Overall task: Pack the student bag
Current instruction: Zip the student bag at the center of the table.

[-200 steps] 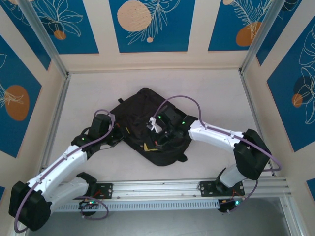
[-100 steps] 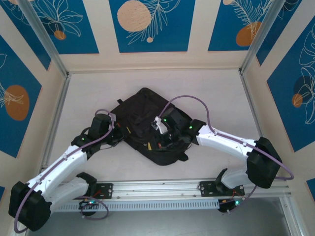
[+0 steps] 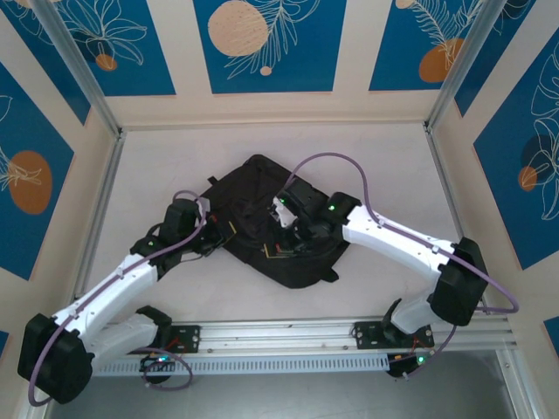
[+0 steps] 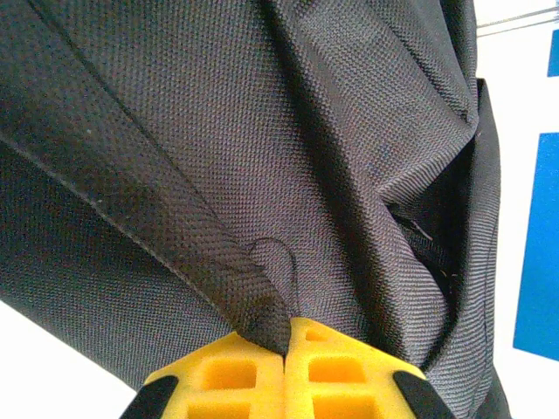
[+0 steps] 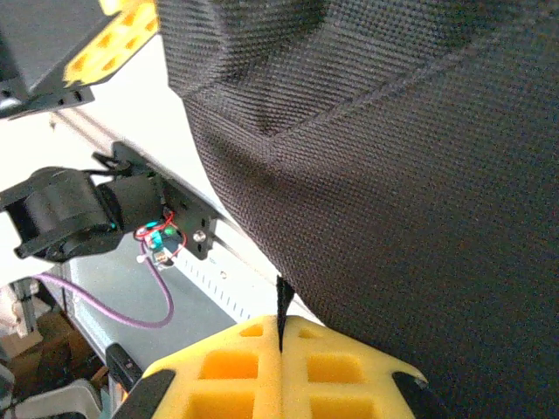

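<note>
At the middle of the surface (image 3: 384,166): bag (image 3: 253,196), black, slumped; left fingers (image 4: 223,375) clamped on its seam fold, right fingers (image 5: 218,375) clamped on its raised fabric edge; best drawn apart evenly, gently, so the opening gapes without slipping.

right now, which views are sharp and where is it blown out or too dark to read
Top external: even light, sharp, but the student bag reads as one dark mass. Left wrist: bag weave crisp, the table blown out white. Right wrist: weave crisp, the table behind it glaring too.
</note>
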Controlling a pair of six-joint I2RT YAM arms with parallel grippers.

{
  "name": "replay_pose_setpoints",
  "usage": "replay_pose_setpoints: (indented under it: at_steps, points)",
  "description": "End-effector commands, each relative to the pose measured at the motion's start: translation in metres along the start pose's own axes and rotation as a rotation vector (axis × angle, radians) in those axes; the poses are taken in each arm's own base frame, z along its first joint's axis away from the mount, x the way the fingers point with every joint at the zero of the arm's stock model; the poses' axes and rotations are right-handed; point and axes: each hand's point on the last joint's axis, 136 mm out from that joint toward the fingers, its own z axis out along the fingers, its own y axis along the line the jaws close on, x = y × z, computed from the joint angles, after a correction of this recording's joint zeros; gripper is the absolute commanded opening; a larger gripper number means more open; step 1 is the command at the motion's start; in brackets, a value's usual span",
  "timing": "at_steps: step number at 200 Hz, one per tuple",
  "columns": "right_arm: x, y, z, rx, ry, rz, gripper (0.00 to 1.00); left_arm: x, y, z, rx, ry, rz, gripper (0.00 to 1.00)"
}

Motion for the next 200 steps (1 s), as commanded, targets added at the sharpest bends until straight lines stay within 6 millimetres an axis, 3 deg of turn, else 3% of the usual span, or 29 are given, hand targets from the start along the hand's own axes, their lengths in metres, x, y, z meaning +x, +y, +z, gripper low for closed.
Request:
replay_pose_setpoints:
  at_steps: [1, 32, 49, 75, 96, 123, 154, 184, 200]
  points:
    - [0.014, 0.009, -0.011, 0.102, 0.019, 0.129, 0.0, -0.017, 0.015, 0.001, -0.065, -0.078, -0.012, 0.0]
    - [0.009, 0.016, 0.003, 0.216, -0.013, 0.28, 0.0, -0.017, 0.01, 0.001, -0.063, -0.071, -0.01, 0.0]
    - [0.01, 0.018, 0.01, 0.307, -0.062, 0.281, 0.0, -0.019, 0.014, -0.001, -0.089, -0.084, -0.028, 0.0]
    - [0.018, 0.0, 0.014, 0.501, -0.098, 0.255, 0.0, -0.026, 0.018, -0.007, -0.148, -0.111, -0.068, 0.0]
    - [0.028, -0.021, 0.018, 0.543, -0.089, 0.27, 0.0, -0.031, 0.02, -0.011, -0.195, -0.118, -0.073, 0.0]
    - [0.035, -0.04, 0.014, 0.514, -0.118, 0.283, 0.0, -0.039, 0.026, -0.014, -0.23, -0.135, -0.07, 0.0]
    - [0.04, -0.049, 0.008, 0.45, -0.122, 0.232, 0.0, -0.044, 0.033, -0.01, -0.285, -0.115, -0.031, 0.0]
    - [0.04, -0.042, 0.009, 0.34, -0.086, 0.131, 0.0, -0.054, 0.032, -0.008, -0.31, -0.115, 0.023, 0.0]
    - [0.041, -0.018, 0.013, 0.197, -0.038, 0.081, 0.0, -0.062, 0.018, -0.005, -0.291, -0.108, 0.085, 0.0]
